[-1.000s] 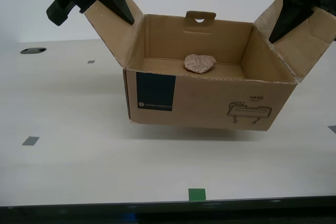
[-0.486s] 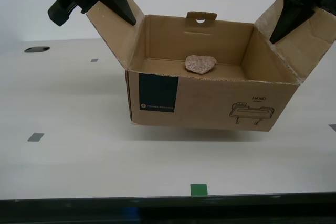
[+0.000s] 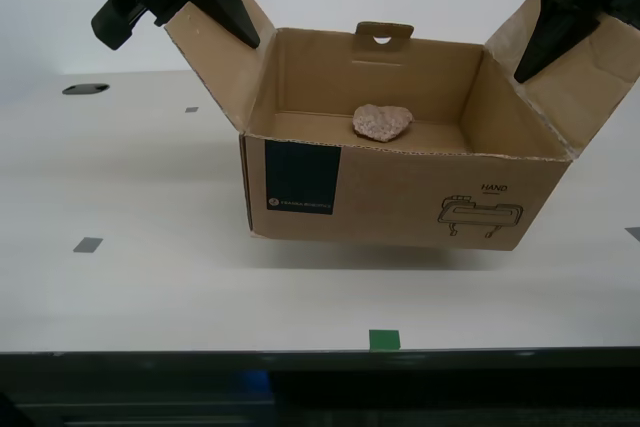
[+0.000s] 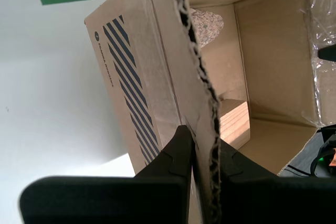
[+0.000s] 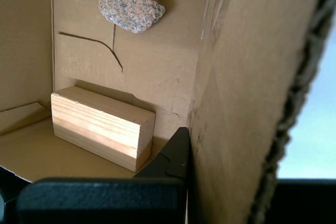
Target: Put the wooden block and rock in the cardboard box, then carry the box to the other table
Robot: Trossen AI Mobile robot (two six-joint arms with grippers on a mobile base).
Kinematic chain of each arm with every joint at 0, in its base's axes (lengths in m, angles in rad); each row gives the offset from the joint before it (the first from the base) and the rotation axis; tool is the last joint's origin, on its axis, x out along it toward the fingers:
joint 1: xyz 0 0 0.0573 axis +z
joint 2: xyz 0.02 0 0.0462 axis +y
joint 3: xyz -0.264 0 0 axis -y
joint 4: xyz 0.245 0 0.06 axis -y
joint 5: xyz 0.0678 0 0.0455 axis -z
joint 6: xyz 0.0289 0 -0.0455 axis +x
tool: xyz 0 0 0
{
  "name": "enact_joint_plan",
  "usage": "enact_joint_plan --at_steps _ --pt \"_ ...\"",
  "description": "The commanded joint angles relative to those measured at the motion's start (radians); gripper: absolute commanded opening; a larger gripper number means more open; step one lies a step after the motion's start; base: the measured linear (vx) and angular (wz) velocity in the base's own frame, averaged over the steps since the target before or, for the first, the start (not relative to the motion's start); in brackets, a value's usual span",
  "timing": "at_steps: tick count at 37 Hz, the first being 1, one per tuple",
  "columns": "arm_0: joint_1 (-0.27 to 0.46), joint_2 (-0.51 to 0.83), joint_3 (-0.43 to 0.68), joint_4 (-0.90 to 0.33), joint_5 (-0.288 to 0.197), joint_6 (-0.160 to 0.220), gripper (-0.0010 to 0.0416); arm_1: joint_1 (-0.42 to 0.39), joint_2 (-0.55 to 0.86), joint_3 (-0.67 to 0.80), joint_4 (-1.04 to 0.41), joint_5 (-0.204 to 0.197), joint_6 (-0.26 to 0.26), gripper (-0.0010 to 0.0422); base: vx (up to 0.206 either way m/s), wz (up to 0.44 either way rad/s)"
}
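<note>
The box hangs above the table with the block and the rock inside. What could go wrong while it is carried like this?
1. My first gripper and my second gripper hold the cardboard box only by its thin side flaps. A flap could bend, tear or slip out of the jaws.
2. The rock and the wooden block lie loose on the box floor. They may slide, shift the weight and tilt the box.
</note>
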Motion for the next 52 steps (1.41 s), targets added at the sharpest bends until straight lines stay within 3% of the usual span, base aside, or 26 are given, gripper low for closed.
enact_joint_plan --at_steps 1,6,13,31,37,41,52 --pt "0.0 -0.001 0.001 -0.001 -0.002 0.007 -0.0001 -0.001 -0.001 0.002 0.002 0.005 -0.006 -0.0001 -0.076 0.032" --pt "0.0 -0.001 0.001 -0.001 -0.002 0.021 -0.0001 -0.001 -0.001 0.002 0.002 0.034 -0.014 -0.0001 -0.076 0.027" --pt "0.0 -0.002 0.001 -0.002 -0.002 0.023 -0.0001 -0.002 -0.001 0.002 -0.001 0.035 -0.033 -0.0001 -0.077 0.012" --pt "0.0 -0.008 0.001 -0.001 -0.002 0.017 -0.0001 -0.012 -0.001 0.002 0.002 -0.009 -0.126 -0.0001 -0.097 -0.023" --pt "0.0 -0.008 0.011 -0.006 -0.002 -0.016 -0.0001 -0.013 -0.001 0.002 0.003 -0.053 -0.172 -0.0001 -0.135 -0.088" --pt "0.0 -0.008 0.033 -0.01 -0.002 -0.019 -0.0001 -0.013 -0.001 0.002 0.005 -0.053 -0.217 -0.0001 -0.151 -0.109" --pt "0.0 -0.008 0.11 -0.01 -0.002 -0.013 -0.0001 -0.013 -0.001 0.002 0.004 -0.039 -0.216 -0.0001 -0.16 -0.073"
